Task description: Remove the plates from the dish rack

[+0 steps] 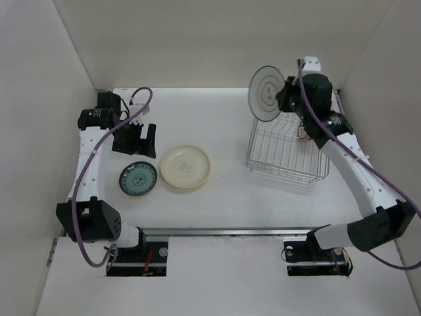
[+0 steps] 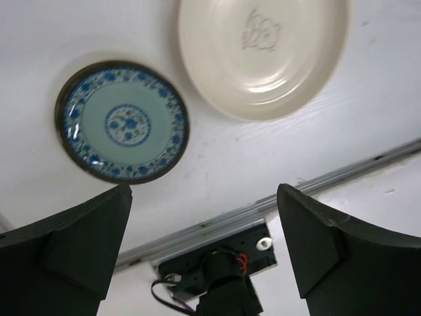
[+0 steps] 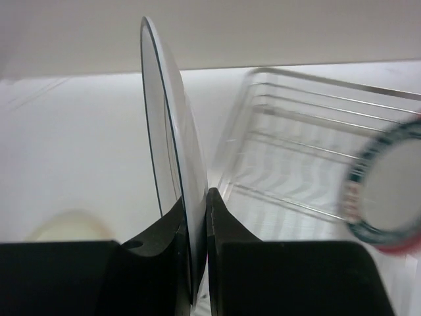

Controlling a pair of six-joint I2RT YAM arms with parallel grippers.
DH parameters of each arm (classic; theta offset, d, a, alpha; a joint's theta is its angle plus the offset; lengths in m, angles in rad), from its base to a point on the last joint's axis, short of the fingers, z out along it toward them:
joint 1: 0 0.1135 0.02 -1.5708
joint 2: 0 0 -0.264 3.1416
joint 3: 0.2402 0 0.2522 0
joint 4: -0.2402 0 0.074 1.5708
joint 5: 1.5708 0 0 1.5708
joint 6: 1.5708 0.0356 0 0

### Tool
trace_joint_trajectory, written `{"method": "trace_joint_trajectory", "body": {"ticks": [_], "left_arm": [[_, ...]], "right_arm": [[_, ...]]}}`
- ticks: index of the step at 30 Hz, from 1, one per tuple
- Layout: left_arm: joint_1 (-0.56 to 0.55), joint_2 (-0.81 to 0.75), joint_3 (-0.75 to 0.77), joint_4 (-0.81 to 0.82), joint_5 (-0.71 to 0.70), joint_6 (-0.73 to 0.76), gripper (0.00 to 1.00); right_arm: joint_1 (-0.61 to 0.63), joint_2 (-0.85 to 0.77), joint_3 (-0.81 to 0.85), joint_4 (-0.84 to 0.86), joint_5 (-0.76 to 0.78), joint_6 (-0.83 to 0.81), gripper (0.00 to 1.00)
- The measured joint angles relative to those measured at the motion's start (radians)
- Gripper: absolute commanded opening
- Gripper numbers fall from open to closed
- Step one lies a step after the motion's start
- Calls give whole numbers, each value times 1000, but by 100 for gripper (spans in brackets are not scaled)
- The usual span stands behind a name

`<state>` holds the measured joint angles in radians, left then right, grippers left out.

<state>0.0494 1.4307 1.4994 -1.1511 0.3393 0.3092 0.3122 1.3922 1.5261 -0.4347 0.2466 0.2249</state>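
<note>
Your right gripper is clamped on the rim of a grey plate, holding it upright above the rack's far left corner. A dark-rimmed plate shows blurred at the rack. Your left gripper hangs wide open and empty over the teal plate and cream plate, which lie flat on the table.

We see held plate edge-on in right wrist view — face shows in top view, lower rim buried between pads of right gripper. Dish rack blurred. Patterned-rim plate blurred, cut by right edge; pink sliver under it — we can't tell what. Cream plate cut off at top. Right arm covers rack's far-right corner in top view.
</note>
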Motion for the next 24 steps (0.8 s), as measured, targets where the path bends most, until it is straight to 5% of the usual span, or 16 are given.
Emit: {"method": "trace_joint_trajectory", "body": {"ticks": [9, 17, 21, 24], "left_arm": [[-13, -26, 33, 4, 218, 9, 94], [-111, -17, -47, 85, 170, -14, 91], [-124, 25, -64, 84, 169, -19, 63], [-127, 40, -65, 77, 195, -21, 21]], "right_arm": [[191, 171, -258, 325, -719, 15, 0], [361, 371, -219, 463, -1021, 80, 0], [378, 404, -177, 520, -1074, 106, 0], [375, 433, -165, 538, -1074, 122, 0]]}}
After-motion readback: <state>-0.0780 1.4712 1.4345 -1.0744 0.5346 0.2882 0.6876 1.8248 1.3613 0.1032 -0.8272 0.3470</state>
